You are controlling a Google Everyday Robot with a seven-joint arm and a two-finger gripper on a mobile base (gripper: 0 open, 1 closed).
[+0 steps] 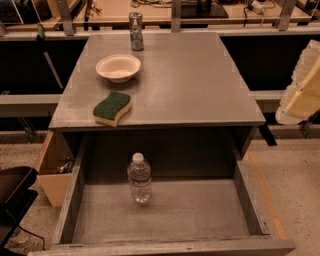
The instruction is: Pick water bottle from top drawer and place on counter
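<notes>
The water bottle (139, 177) stands upright in the open top drawer (200, 212), left of its middle and toward the back. It is clear and ribbed, with a white cap. The drawer is pulled out toward me below the grey counter (195, 85). My gripper (301, 85) shows as a cream-coloured part at the right edge of the view. It is level with the counter's right side, well above and to the right of the bottle, and touches nothing.
On the counter's left half stand a silver can (135, 31) at the back, a white bowl (118, 67) and a green-and-yellow sponge (112, 107) near the front edge. A light wooden box (52, 172) sits left of the drawer. Tan benches (150, 10) run behind.
</notes>
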